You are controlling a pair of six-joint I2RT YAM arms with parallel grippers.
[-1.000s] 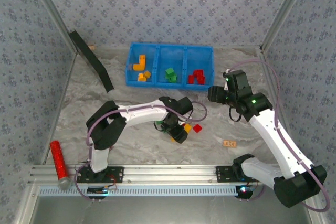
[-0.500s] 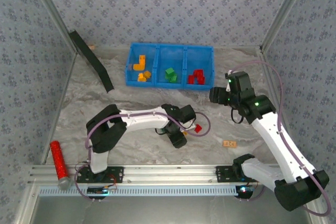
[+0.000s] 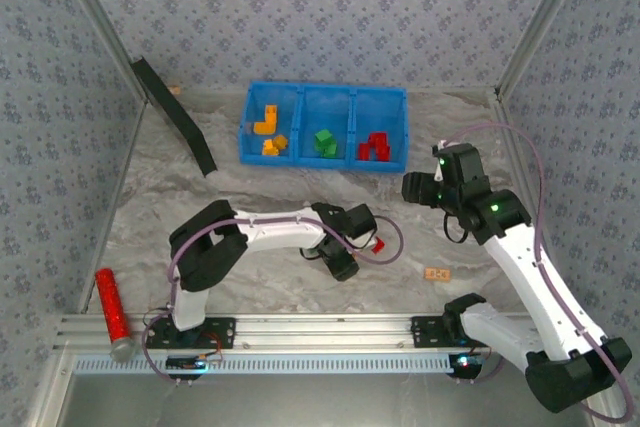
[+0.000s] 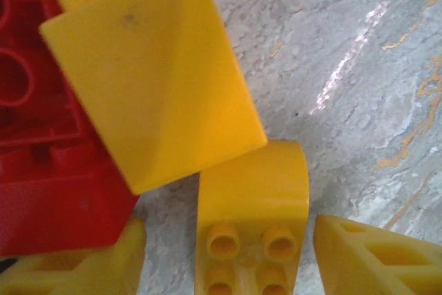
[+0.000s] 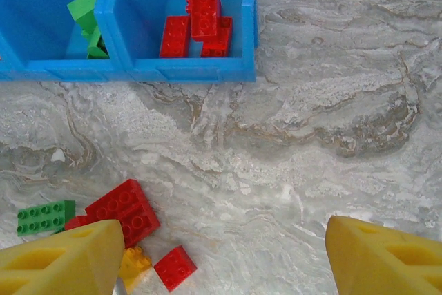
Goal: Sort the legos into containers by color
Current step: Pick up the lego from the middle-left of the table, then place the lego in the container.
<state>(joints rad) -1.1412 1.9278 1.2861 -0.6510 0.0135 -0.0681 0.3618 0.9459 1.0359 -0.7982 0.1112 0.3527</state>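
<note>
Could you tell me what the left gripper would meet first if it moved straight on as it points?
Probably the small yellow brick on the table, between the open jaws of the left gripper; depth is unclear.

**Counts.** One blue bin [image 5: 186,69] with three compartments [image 5: 41,39], holding three red bricks [image 5: 197,22], two green bricks [image 5: 84,6] and about three yellow-orange bricks [image 3: 266,123]. On the surface [image 5: 311,136]: two loose green bricks [image 5: 45,216], at least two loose red bricks [image 5: 123,212], two loose yellow bricks [image 4: 159,74]. Also present: one tan tile [image 3: 437,273], one black board [image 3: 175,115], one red cylinder [image 3: 110,304].
</note>
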